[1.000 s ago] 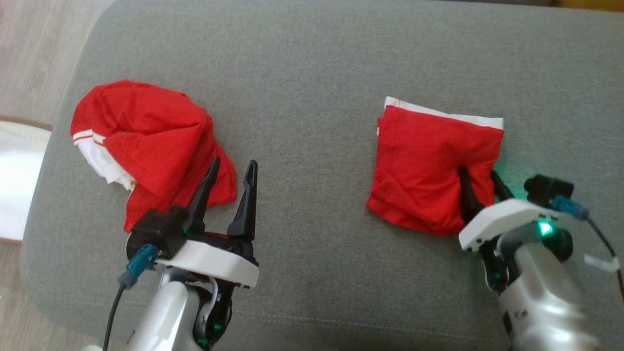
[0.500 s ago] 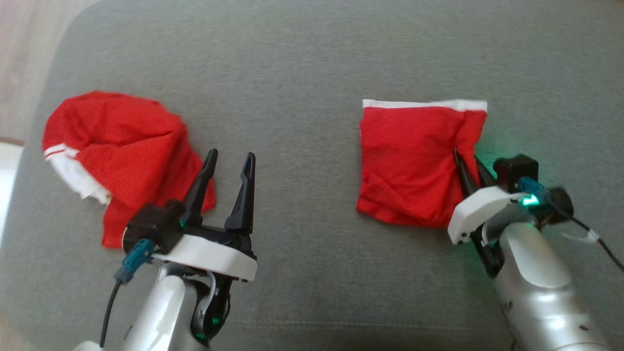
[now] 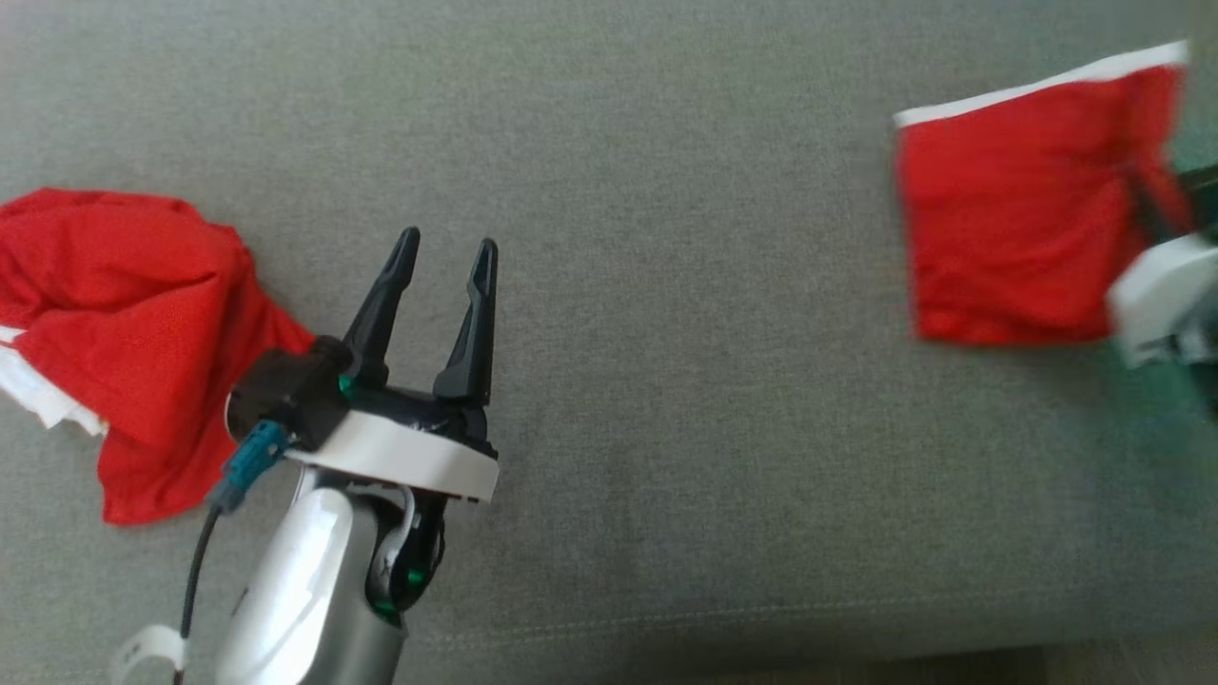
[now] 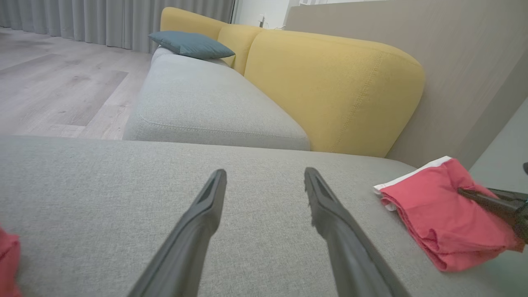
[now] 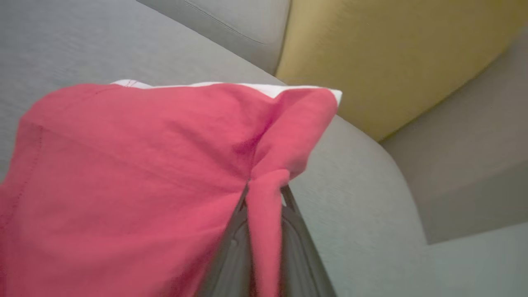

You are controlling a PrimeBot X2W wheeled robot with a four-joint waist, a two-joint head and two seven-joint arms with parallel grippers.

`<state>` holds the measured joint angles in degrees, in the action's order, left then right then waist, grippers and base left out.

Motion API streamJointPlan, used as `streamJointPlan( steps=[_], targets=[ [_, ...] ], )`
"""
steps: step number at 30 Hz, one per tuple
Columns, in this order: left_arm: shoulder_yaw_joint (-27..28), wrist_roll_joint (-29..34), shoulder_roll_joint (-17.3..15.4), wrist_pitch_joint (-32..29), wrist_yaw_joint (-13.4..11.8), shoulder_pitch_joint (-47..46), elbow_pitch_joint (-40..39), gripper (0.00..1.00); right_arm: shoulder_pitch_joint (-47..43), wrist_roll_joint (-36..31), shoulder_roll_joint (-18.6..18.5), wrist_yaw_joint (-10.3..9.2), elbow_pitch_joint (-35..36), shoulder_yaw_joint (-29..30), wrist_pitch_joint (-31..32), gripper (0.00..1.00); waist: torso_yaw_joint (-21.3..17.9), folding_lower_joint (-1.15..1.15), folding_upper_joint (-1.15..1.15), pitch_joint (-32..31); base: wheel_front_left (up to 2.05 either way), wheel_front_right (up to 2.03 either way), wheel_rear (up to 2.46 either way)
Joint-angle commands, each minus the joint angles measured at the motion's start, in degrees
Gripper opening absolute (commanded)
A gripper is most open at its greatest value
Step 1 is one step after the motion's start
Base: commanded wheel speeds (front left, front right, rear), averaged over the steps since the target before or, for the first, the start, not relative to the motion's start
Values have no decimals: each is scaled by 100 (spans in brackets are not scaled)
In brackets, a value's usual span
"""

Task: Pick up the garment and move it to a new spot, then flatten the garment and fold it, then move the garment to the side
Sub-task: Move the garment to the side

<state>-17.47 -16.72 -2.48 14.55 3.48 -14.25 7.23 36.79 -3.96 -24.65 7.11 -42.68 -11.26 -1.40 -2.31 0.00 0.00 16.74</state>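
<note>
Garment [image 3: 1018,238], red with a white edge, sits folded at the upper right of the head view on the grey sofa cushion [image 3: 666,457]. My right gripper [image 5: 266,198] is pinched tight on a fold at its right edge, lifted slightly there, I think, though the blur makes it hard to say. My left gripper [image 3: 448,240] hovers lower left, fingers spread, holding nothing. Another red crumpled cloth [image 3: 124,352] lies at the left edge.

Left gripper [image 3: 447,243] is hovering, 2 fingers spread apart and pointing forward, forearm angling in from lower left. Right gripper [image 5: 266,189] is pinching a garment [image 5: 123,165] fold, fingers closed together.
</note>
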Motion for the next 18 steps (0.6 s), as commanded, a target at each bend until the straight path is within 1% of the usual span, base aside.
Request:
streamJointPlan(
  steps=[1, 4, 7, 9, 16, 17, 18],
  targets=[
    [221, 38, -40, 45, 28, -214, -199, 100, 119, 45, -280, 37, 194, -22, 50, 0, -26, 0, 0, 85, 0, 0, 0],
    [259, 47, -40, 45, 60, -257, -191, 100, 153, 161, -580, 37, 233, 188, 213, 0, -10, 0, 0, 139, 0, 0, 0],
    [325, 64, -40, 45, 82, -270, -182, 100, 147, 213, -736, 37, 278, 467, 304, 0, 17, 0, 0, 172, 0, 0, 0],
    [354, 67, -40, 45, 98, -269, -173, 100, 102, 374, -696, 37, 326, 551, 322, 0, 38, 0, 0, 172, 0, 0, 0],
    [397, 67, -40, 45, 120, -249, -164, 100, -13, 313, -662, 37, 547, 779, 371, 0, 92, 0, 0, 165, 0, 0, 0],
    [409, 69, -40, 45, 121, -243, -162, 100, -35, 324, -623, 37, 574, 836, 372, 53, 94, 0, 0, 159, 0, 0, 0],
    [421, 71, -40, 45, 122, -237, -158, 100, -60, 310, -595, 37, 610, 878, 364, 100, 95, 0, 0, 149, 0, 0, 0]
  ],
)
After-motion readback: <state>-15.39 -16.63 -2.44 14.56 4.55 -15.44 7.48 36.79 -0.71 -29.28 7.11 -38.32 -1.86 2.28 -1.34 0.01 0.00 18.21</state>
